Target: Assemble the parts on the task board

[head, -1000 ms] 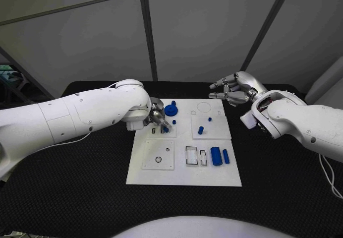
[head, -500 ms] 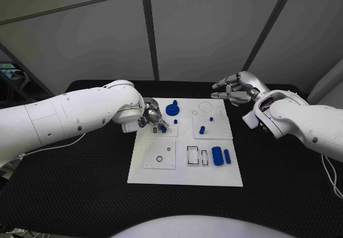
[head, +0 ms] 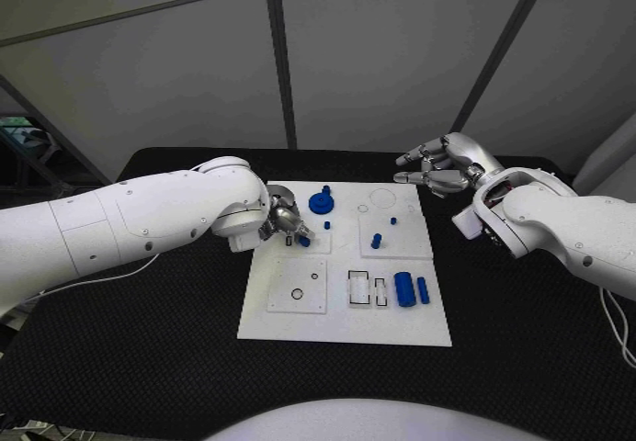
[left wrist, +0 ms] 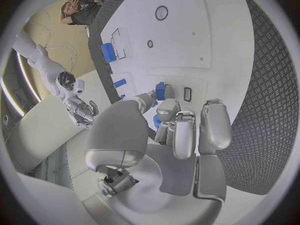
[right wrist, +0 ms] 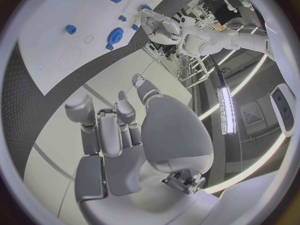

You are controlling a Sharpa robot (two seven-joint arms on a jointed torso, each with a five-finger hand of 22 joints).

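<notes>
Left hand (head: 287, 220): down over the task board's far-left corner, fingers drawn together around a small blue part (left wrist: 160, 91). The left wrist view has that part pinched at the fingertips (left wrist: 164, 107), right beside a small rectangular slot (left wrist: 188, 94) in the board.
Right hand (head: 437, 167): up off the far-right corner of the board, above the black table (head: 159, 367), touching none of the parts. Fingers curled inward with nothing between them, as the right wrist view (right wrist: 119, 130) shows plainly.
Task board (head: 345, 326): white plate lying flat in the middle of the table, between the two arms.
Blue gear-like part (head: 320, 201): on the far edge of the board, just beside the left hand, on its right.
Small blue pegs (head: 377, 241): standing in the far-right square of the board, between the two hands, nearer the right one.
Two blue cylinders (head: 410, 289): lying side by side on the near-right part of the board, well apart from both hands.
Rectangular outlines (head: 357, 287): just left of the cylinders.
Near-left square (head: 299, 285): bears a small ring and a larger one, close to the left forearm's side but not touched.
</notes>
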